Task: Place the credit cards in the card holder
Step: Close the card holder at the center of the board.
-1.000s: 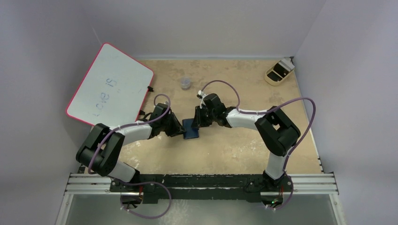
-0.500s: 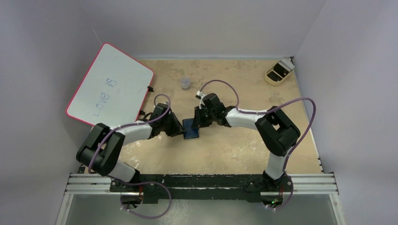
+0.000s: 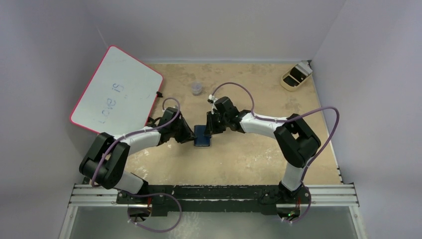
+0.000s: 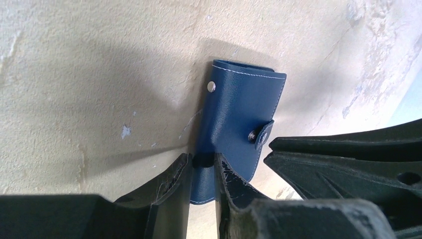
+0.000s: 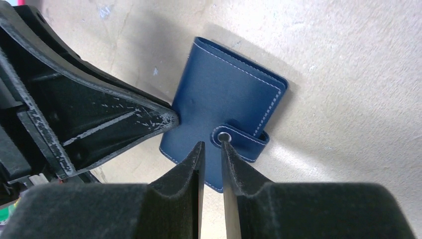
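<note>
The navy card holder [image 3: 202,137] lies folded shut on the tan table [image 3: 249,159] at the middle of the top view, wedged between our two grippers. What look like the credit cards still lie in the tan tray at the back right of the table, so we judge the job in hand is getting the case open.

Our left gripper [image 4: 202,164] comes in from the left of the frame. Its fingers are clenched on the case's near edge, with blue leather showing in the narrow gap between them. Our right gripper [image 5: 212,145] comes in from the right with its fingers drawn almost together, only a thin slit between them. Their tips sit right at the snap tab [image 5: 244,140], beside its metal stud. Whether they have caught the tab or only rest against it, we cannot tell.

Several things could go wrong from here:
- If the left pinch spans both covers, pulling the tab would fight our own hold and the case would stay shut.
- If that pinch is shallow, a tug on the tab could slide the leather out and drag the whole case across the table.
- The tab is small and flat, so the right tips may slip off it.
- The two grippers sit very near each other, so a careless move could knock one finger against another.
</note>
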`<state>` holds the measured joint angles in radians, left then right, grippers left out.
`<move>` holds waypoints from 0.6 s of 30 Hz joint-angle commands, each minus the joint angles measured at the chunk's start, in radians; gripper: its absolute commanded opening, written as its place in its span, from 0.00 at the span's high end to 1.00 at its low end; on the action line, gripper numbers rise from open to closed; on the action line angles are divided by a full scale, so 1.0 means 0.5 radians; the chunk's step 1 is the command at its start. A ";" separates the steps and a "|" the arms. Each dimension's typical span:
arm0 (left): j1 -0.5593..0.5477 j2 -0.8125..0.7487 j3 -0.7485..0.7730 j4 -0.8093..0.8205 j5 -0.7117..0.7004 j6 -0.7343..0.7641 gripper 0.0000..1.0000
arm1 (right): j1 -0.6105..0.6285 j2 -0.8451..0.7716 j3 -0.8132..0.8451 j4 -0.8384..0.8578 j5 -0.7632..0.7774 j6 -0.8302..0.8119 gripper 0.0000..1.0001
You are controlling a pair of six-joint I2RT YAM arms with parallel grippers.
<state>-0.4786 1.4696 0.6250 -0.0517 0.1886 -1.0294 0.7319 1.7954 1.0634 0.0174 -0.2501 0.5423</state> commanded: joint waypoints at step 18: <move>-0.006 0.066 0.070 0.063 -0.037 0.056 0.78 | -0.010 0.036 0.142 -0.072 0.088 -0.060 0.80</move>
<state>-0.4786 1.4940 0.6491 -0.0628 0.1749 -1.0256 0.7315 1.8435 1.1099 0.0036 -0.2184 0.5335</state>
